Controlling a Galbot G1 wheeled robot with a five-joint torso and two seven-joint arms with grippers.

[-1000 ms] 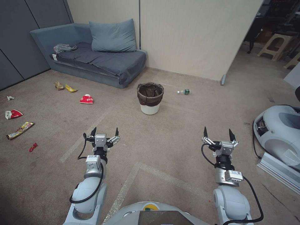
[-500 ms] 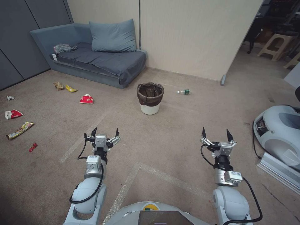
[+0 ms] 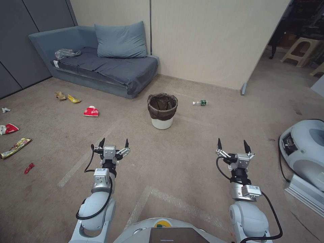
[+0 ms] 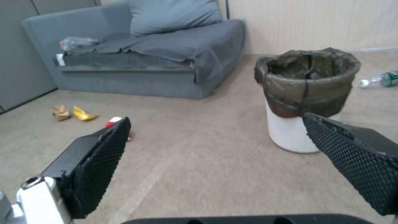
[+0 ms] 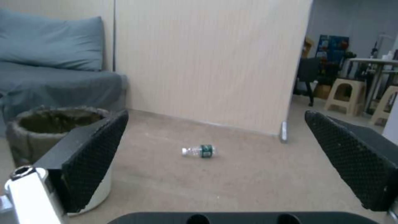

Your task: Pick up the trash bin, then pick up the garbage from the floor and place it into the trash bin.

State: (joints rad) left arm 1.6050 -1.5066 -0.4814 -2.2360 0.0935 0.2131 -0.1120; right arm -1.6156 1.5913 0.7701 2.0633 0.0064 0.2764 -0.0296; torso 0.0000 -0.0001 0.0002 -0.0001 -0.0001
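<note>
Upright on the carpet (image 3: 189, 141), ahead of both arms: the bin (image 3: 162, 111), white with a dark liner over the rim, near the sofa (image 3: 101, 64). Off to its right, apart from it, a bottle (image 3: 199, 102) on its side. Scattered at left: a red-and-white cup (image 3: 91, 111), a yellow wrapper (image 3: 73, 99) beside a tan bag (image 3: 60, 96), a second cup (image 3: 8, 128), a multicoloured wrapper (image 3: 15, 147), a red scrap (image 3: 28, 167) and a tissue (image 3: 5, 109). Held forward above the floor, well short of the bin, fingers spread and empty: left gripper (image 3: 113, 142) and right gripper (image 3: 231, 144). Compared with a second ago, whole scene shifted down and outward in the head view, so a camera move rather than moved litter; arms posed much as before, right gripper drawn slightly inward. Seen between the left fingers (image 4: 104, 161), the bin (image 4: 307, 96); between the right fingers (image 5: 93, 161), the bottle (image 5: 200, 151).
</note>
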